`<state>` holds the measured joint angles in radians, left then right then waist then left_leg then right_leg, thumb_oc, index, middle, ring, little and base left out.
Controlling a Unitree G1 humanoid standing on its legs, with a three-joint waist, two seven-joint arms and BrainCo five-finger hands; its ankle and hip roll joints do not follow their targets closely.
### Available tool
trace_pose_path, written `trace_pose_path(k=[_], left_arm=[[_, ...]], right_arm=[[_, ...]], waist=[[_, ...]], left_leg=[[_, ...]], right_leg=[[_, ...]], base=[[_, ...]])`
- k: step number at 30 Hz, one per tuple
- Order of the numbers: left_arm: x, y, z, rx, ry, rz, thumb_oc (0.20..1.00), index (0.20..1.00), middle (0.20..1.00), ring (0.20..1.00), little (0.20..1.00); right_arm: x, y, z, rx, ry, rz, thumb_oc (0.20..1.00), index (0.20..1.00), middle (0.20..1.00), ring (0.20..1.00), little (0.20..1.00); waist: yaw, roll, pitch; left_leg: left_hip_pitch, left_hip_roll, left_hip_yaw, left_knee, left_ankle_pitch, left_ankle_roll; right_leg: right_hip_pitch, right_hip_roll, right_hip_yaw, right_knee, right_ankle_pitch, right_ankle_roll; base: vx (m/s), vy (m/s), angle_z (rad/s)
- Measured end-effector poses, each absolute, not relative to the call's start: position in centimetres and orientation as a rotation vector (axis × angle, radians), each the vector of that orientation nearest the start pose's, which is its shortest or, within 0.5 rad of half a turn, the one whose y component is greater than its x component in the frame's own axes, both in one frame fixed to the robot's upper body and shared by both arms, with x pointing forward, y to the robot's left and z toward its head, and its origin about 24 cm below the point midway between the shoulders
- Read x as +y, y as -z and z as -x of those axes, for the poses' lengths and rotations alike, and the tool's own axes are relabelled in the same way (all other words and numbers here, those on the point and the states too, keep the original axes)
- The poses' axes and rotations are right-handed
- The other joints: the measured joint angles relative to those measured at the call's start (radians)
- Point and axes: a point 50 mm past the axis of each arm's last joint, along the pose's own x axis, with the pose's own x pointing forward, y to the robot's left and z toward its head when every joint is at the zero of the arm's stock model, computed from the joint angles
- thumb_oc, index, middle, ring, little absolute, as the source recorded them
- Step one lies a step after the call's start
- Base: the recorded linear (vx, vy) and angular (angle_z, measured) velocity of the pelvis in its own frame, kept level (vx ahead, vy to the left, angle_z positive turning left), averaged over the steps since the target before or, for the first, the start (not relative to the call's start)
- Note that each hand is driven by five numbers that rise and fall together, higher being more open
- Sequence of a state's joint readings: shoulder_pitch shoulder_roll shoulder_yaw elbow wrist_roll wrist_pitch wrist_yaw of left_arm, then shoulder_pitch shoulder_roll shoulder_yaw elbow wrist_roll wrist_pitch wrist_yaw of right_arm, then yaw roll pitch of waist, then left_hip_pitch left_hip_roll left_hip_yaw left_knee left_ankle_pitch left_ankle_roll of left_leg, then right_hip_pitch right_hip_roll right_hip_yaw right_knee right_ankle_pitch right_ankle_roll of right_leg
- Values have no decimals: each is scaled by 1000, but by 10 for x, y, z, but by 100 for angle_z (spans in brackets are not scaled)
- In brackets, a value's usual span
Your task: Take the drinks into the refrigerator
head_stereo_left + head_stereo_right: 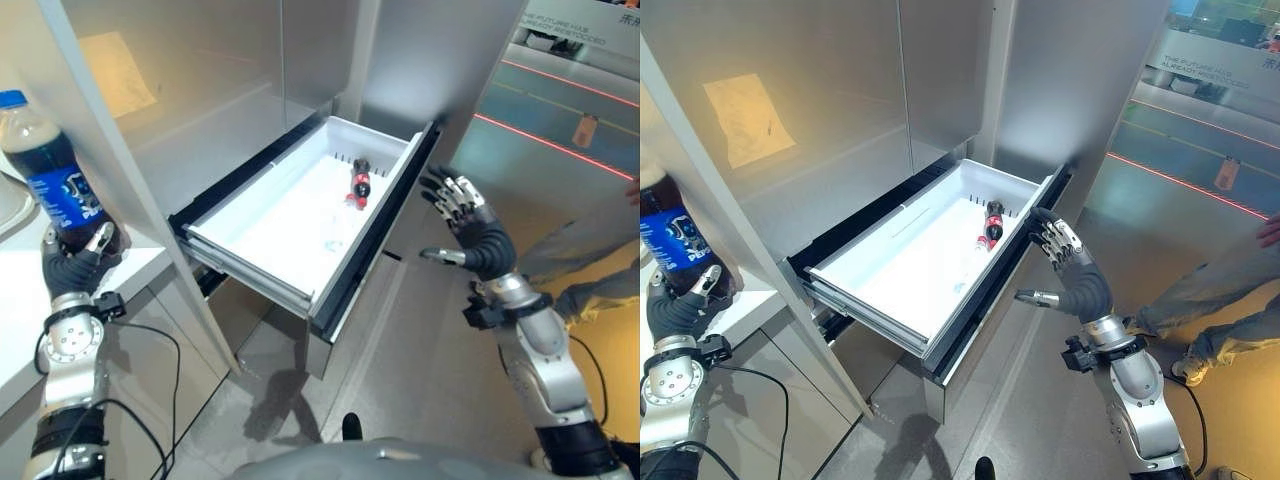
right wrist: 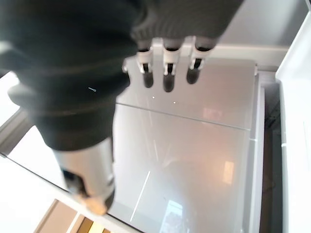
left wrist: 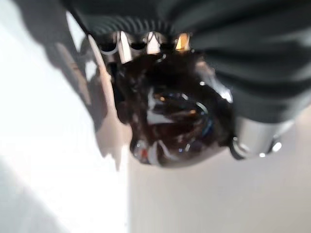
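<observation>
With one small bottle (image 1: 359, 183) already lying at the far end of the open drawer (image 1: 262, 283), my left hand (image 1: 78, 262) gripped the big cola bottle (image 1: 50, 171) at far left; right hand (image 1: 466, 225) hovered spread and empty beside the drawer front.

Both eye views look steeply down from head height at the pulled-out white plastic refrigerator drawer (image 1: 300, 215), which lies in mid-frame at middle distance; they share that drawer, the small dark bottle with a red cap (image 1: 992, 221) lying in it, the white counter (image 1: 25, 330) at far left and the grey floor (image 1: 1040, 400); the right eye view sits slightly further right; the left wrist view faces the rounded base of a large dark cola bottle (image 3: 170, 121) from very close; the right wrist view looks past its own hand (image 2: 167, 73) at a silver-grey refrigerator panel (image 2: 194, 145), near.
</observation>
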<state>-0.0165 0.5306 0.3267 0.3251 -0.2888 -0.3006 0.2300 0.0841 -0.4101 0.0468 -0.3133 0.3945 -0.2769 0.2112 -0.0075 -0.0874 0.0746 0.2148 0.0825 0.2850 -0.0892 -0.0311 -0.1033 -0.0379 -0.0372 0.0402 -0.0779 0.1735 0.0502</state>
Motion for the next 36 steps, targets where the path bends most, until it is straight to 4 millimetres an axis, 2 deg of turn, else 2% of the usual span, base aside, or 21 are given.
trace_pose_path(k=[7,8,13,15,18,20,24,30,34,36], left_arm=[[326,-80,-214,-232,-546,-127,200,200,200,200,200],[318,-81,-210,-247,-509,-93,200,200,200,200,200],[291,-81,-202,-291,-338,78,200,200,200,200,200],[282,-81,-204,-308,-281,154,200,200,200,200,200],[272,-87,-205,-350,-205,237,200,200,200,200,200],[263,-90,-207,-370,-138,270,200,200,200,200,200],[248,-98,-209,-404,-16,285,200,200,200,200,200],[219,-99,-212,-375,212,289,200,200,200,200,200],[206,-95,-213,-274,410,177,200,200,200,200,200],[198,-91,-212,-225,503,133,200,200,200,200,200]], right_arm=[[-184,-127,-223,-462,-328,46,1000,1000,1000,1000,1000],[-188,-125,-224,-452,-305,47,1000,1000,1000,1000,1000],[-207,-116,-229,-406,-207,74,1000,1000,1000,1000,1000],[-210,-114,-230,-396,-192,83,1000,1000,1000,1000,1000],[-213,-110,-237,-377,-180,99,1000,1000,1000,1000,1000],[-215,-106,-239,-360,-168,97,1000,1000,1000,1000,1000],[-215,-108,-244,-362,-173,105,1000,1000,1000,1000,1000],[-209,-111,-255,-336,-295,90,1000,1000,1000,1000,1000],[-201,-115,-261,-281,-462,-9,1000,1000,1000,1000,1000],[-192,-125,-270,-283,-551,-21,1000,1000,1000,1000,1000]], waist=[[4,0,1],[19,1,3],[33,-5,8],[54,-5,15],[63,-10,36],[78,-6,50],[80,-4,67],[78,1,77],[77,-1,78],[75,-3,79]], left_leg=[[-2,2,-26,0,1,1],[-3,3,-29,0,1,0],[-16,5,-56,-1,2,1],[-16,6,-60,0,2,2],[-16,4,-68,0,3,3],[-15,4,-68,0,2,5],[-15,2,-75,0,4,4],[-3,2,-75,0,4,4],[1,2,-75,-1,4,5],[2,1,-75,-2,2,7]], right_leg=[[13,-3,-26,-12,1,-1],[14,-3,-29,-12,1,-1],[15,-7,-54,-12,-4,-1],[18,-7,-56,-12,-4,-2],[21,-10,-62,-13,-3,-3],[23,-11,-64,-13,-4,-1],[27,-14,-71,-12,-2,-5],[39,-14,-72,-12,-3,-4],[43,-14,-72,-13,-3,-4],[44,-15,-72,-13,-3,-4]], base=[[-22,-10,11],[-22,-15,5],[-17,-14,16],[-11,-15,8],[-16,-11,7],[0,0,0],[-16,-20,5],[-2,-5,0],[0,0,0],[0,0,0]])
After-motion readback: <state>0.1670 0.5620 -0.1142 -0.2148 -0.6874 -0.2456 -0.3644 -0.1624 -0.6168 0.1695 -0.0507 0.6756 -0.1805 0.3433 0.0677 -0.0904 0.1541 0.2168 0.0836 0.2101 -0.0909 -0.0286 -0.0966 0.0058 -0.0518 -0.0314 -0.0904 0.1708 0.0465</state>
